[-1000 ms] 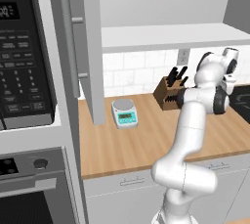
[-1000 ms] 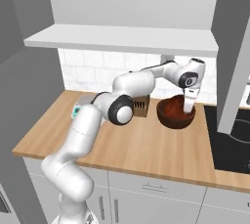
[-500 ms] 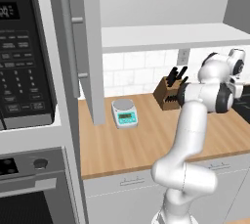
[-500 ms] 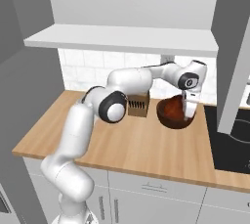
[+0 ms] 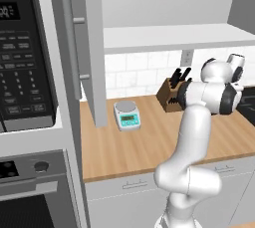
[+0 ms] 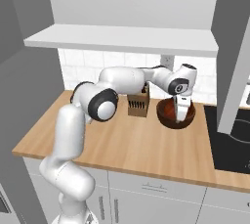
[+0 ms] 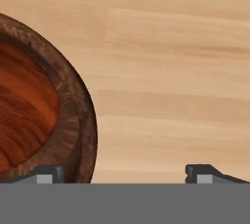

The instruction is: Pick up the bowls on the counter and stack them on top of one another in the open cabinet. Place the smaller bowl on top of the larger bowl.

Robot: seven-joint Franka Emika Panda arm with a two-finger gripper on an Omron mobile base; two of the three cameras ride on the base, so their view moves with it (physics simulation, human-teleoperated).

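A dark reddish-brown bowl (image 6: 171,114) stands on the tan counter (image 6: 122,142), just right of the knife block. My gripper (image 6: 181,114) points straight down over the bowl's right side. In the hand view the bowl (image 7: 34,110) fills the left, and the gripper (image 7: 124,174) is open wide, with one fingertip (image 7: 46,175) at the rim and the other over bare wood. Nothing is between the fingers but the rim's edge. The open cabinet's light shelf (image 6: 122,39) runs above the counter, also seen as the shelf (image 5: 169,37) in the left base view.
A knife block (image 6: 138,105) stands close to the left of the bowl. A white kitchen scale (image 5: 127,115) sits further left on the counter. The tall grey cabinet door (image 5: 89,48) hangs open beside the black microwave (image 5: 25,57). A dark cooktop (image 6: 234,140) lies right of the bowl.
The jaws have spread a little wider. The hand has shifted slightly left and down over the bowl's right rim. The bowl has not moved.
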